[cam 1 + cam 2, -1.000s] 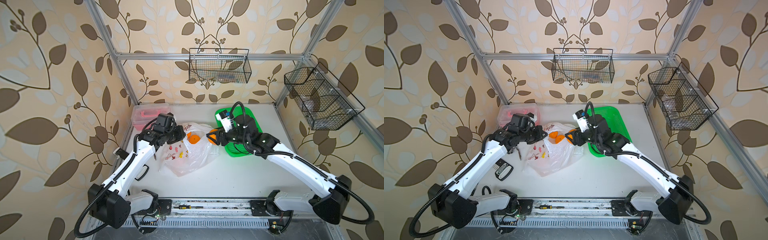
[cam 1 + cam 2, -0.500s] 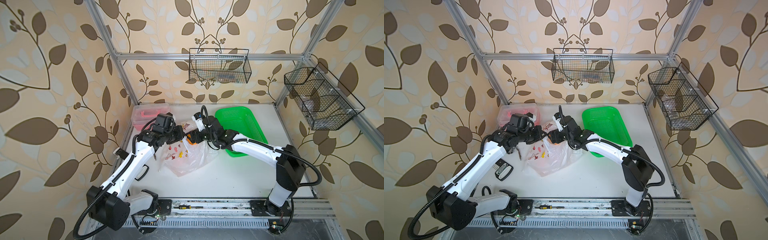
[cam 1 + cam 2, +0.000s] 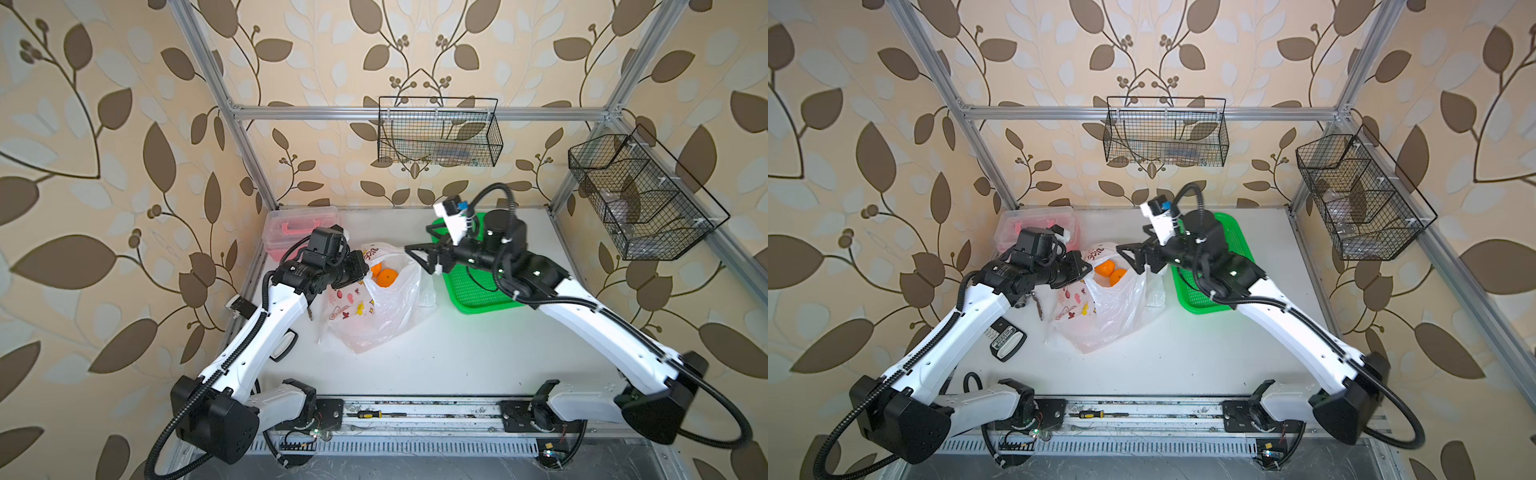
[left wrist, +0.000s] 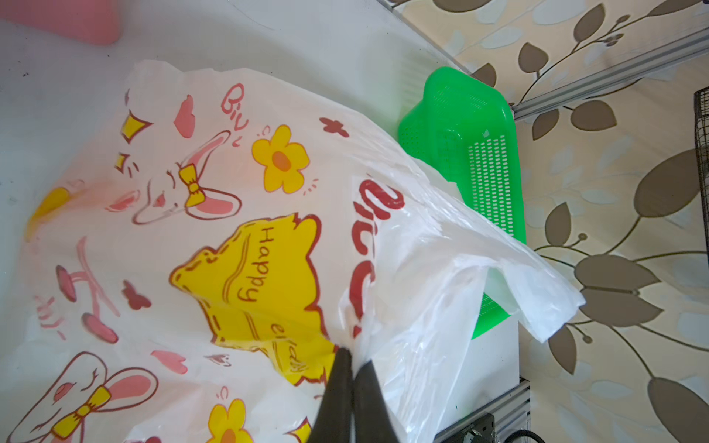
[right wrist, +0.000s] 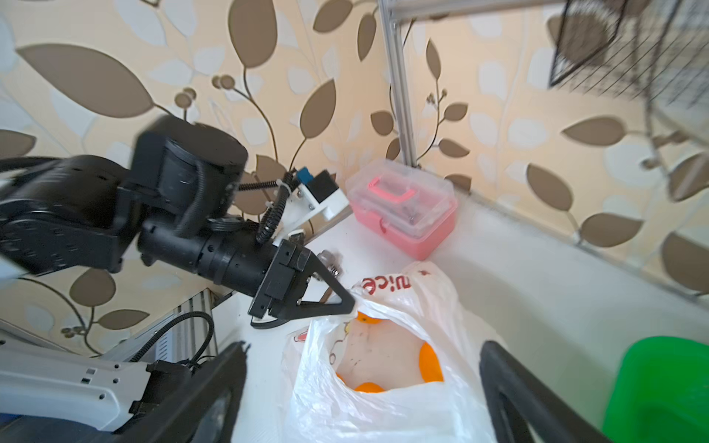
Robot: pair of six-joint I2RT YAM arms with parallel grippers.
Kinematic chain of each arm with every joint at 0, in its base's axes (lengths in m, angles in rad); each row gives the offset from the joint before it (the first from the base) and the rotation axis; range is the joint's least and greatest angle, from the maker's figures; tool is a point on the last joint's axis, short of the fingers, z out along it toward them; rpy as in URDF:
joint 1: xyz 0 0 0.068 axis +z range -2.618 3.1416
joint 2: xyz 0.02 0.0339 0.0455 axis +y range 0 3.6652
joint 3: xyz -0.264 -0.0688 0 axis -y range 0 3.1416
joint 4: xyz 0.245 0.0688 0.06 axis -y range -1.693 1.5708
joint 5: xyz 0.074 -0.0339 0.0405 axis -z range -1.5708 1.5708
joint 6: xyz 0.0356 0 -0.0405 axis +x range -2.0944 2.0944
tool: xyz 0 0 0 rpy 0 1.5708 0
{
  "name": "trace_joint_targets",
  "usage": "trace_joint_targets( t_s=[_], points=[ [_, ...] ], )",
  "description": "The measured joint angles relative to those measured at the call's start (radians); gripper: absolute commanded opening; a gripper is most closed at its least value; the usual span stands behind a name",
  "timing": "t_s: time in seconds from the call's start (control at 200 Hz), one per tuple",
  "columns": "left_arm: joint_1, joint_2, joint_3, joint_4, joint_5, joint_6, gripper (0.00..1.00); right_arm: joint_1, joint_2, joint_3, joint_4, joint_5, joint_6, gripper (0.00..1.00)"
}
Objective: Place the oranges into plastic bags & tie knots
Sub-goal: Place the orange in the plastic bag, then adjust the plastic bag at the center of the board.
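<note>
The right gripper (image 3: 419, 259) has just let go. A second ago it carried an orange beside the green basket (image 3: 478, 291), half a second ago it reached into the bag's mouth, and now it hangs back between bag and basket with its jaws spread wide and nothing between them. The left gripper (image 4: 353, 356) is clamped tight on the rim of the plastic bag (image 3: 374, 320), pinching a fold of film and holding the mouth up and open (the printed side faces its wrist camera).

The oranges (image 3: 386, 276) lie inside the bag, two showing in both top views and at least three patches of orange in the right wrist view. The basket looks empty, though the right arm hides part of it. If none remain, the knot probably comes next.
</note>
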Motion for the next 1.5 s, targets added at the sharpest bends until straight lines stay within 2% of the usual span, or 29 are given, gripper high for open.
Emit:
trace_joint_targets(
  t_s=[0.15,0.255,0.335,0.435,0.555,0.71,0.74,0.81,0.87,0.935,0.945,1.02,1.085,1.175,1.25,1.41,1.5],
  points=[
    [0.0,0.001,0.0,0.001,0.0,0.0,0.0,-0.183,-0.104,-0.114,-0.07,-0.116,-0.119,1.0],
    [0.0,0.002,0.0,0.001,0.0,0.0,0.0,-0.257,-0.069,-0.192,-0.121,-0.174,-0.175,1.0],
    [0.0,0.004,0.0,0.001,0.0,0.0,0.0,-0.286,-0.014,-0.229,-0.153,-0.2,-0.174,0.95],
    [0.0,0.006,0.0,0.001,0.0,0.0,0.0,-0.305,0.05,-0.235,-0.155,-0.233,-0.108,0.94],
    [0.0,0.006,0.0,0.001,0.0,0.0,0.0,-0.302,0.061,-0.283,-0.061,-0.282,0.014,0.93],
    [0.0,0.006,0.0,0.0,0.0,0.0,0.0,-0.281,0.101,-0.309,0.05,-0.309,0.141,0.79],
    [0.0,0.006,0.0,0.0,0.0,0.0,0.0,-0.274,0.116,-0.308,0.064,-0.308,0.162,0.76],
    [0.0,0.006,0.0,0.001,0.0,0.0,0.0,-0.26,0.145,-0.308,0.086,-0.301,0.197,0.61],
    [0.0,0.006,0.0,0.001,0.0,0.0,0.0,-0.252,0.16,-0.309,0.096,-0.293,0.23,0.38],
    [0.0,0.006,0.0,0.001,0.0,0.0,0.0,-0.249,0.16,-0.309,0.105,-0.285,0.26,0.01],
    [0.0,0.006,0.0,0.0,0.0,0.0,0.0,-0.249,0.158,-0.309,0.11,-0.283,0.258,0.0],
    [0.0,0.006,0.0,0.001,-0.001,0.002,0.18,-0.249,0.146,-0.309,0.127,-0.269,0.286,0.0],
    [0.0,0.006,0.001,0.0,-0.006,0.011,0.43,-0.249,0.127,-0.309,0.137,-0.257,0.302,0.0],
    [0.0,0.007,0.018,-0.014,-0.023,0.028,0.6,-0.249,0.096,-0.308,0.148,-0.251,0.32,0.0],
    [0.0,0.008,0.06,-0.024,-0.025,0.047,0.67,-0.249,0.077,-0.3,0.151,-0.248,0.334,0.0],
    [-0.004,-0.01,0.147,0.0,0.002,0.112,0.71,-0.249,0.065,-0.274,0.167,-0.236,0.361,0.0],
    [-0.077,-0.057,0.147,0.009,-0.023,0.175,0.77,-0.25,0.065,-0.264,0.167,-0.225,0.37,0.0]
  ],
)
